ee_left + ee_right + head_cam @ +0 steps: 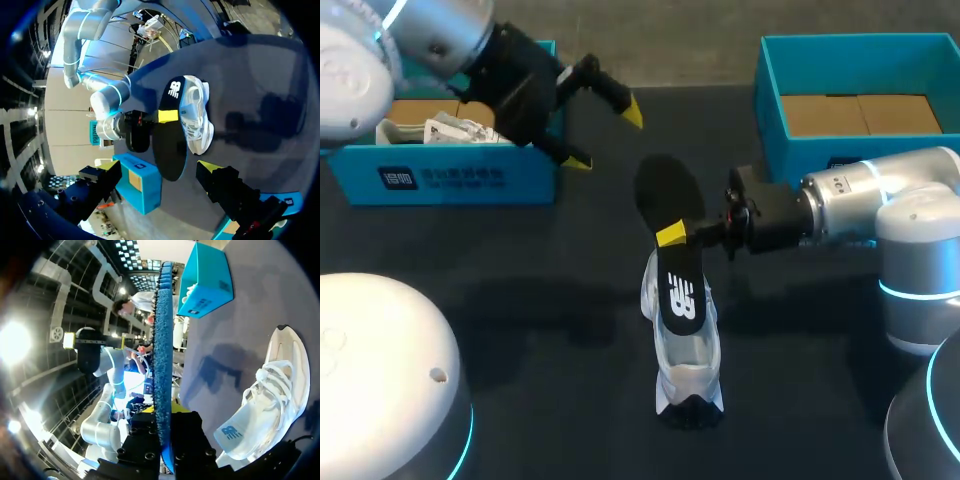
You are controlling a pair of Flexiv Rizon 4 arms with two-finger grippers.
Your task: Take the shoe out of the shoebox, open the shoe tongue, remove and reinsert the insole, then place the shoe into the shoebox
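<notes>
At the table's middle, the insole (pixel 665 190) is clamped between the fingers of the right gripper (pixel 672 236), its printed end lowered at the mouth of the white shoe (pixel 688 365); the left gripper (pixel 605 135) hangs spread wide and empty near the shoebox (pixel 450 178); the insole is best kept in line with the shoe, and the shoe steadied against sliding; the insole's blue underside is shown, edge-on, in the right wrist view only; its black face is shown in the other views.
</notes>
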